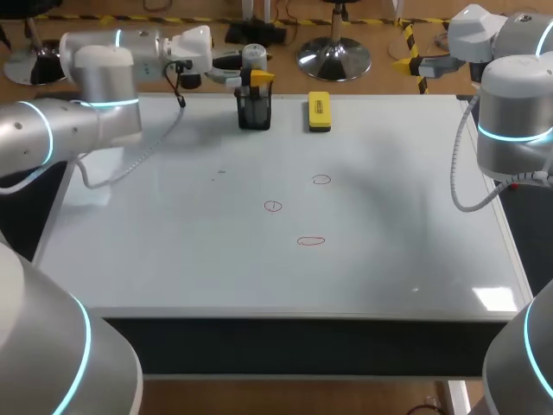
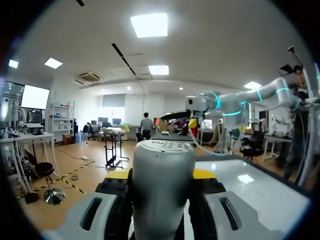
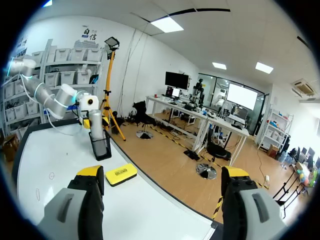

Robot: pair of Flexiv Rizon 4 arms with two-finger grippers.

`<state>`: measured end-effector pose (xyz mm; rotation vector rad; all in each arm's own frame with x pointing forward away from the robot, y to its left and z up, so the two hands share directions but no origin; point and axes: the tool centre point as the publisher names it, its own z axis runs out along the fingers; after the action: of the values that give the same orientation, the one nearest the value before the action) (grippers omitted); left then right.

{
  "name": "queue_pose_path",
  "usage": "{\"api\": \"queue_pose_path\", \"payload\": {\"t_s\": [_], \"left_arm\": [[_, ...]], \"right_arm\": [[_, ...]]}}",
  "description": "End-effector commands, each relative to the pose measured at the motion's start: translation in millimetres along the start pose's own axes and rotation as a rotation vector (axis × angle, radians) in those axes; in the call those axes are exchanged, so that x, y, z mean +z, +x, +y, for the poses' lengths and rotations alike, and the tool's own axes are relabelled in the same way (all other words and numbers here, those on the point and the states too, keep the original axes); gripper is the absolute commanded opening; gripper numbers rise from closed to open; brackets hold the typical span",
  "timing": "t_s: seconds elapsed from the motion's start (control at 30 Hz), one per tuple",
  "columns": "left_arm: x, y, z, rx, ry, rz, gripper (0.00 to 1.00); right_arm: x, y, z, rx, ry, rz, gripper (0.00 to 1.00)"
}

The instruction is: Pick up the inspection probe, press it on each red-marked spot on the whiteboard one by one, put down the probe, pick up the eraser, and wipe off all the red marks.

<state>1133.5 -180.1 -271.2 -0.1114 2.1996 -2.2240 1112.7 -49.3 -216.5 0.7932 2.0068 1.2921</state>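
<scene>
here the left gripper (image 2: 161, 173) looks clamped on the inspection probe (image 2: 163, 162), upright in its black holder (image 1: 254, 114) at the whiteboard's (image 1: 389, 251) far edge left of the eraser (image 1: 319, 112), so lift straight up, while the right gripper (image 3: 163, 172) hangs fingers apart.

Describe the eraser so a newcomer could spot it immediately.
Look along the whiteboard's far edge. Right of the black holder with the grey probe lies the eraser. It is a flat yellow block, while its neighbour stands upright.
</scene>
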Motion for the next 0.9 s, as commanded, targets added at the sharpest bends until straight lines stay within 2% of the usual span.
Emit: {"api": "queue_pose_path", "payload": {"t_s": [0.03, 0.07, 0.1, 0.43, 0.9], "left_arm": [[0.1, -1.5, 2.3, 0.000, 0.003, 0.008, 0.09], [-0.1, -1.5, 2.4, 0.000, 0.003, 0.009, 0.00], [-0.5, -1.6, 2.5, 0.000, 0.003, 0.009, 0.00], [-1.9, -1.4, -2.2, 0.012, 0.009, 0.011, 0.00], [-3.0, -6.2, -29.5, 0.048, 0.000, 0.009, 0.00]], "right_arm": [[0.1, -0.4, -0.2, 0.000, 0.001, 0.001, 1.00], [0.1, -0.4, -0.2, 0.000, 0.001, 0.001, 1.00], [0.1, -0.4, -0.2, 0.000, 0.001, 0.001, 1.00], [0.1, -0.4, -0.2, 0.000, 0.001, 0.001, 1.00], [0.1, -0.4, -0.2, 0.000, 0.001, 0.001, 1.00]]}}
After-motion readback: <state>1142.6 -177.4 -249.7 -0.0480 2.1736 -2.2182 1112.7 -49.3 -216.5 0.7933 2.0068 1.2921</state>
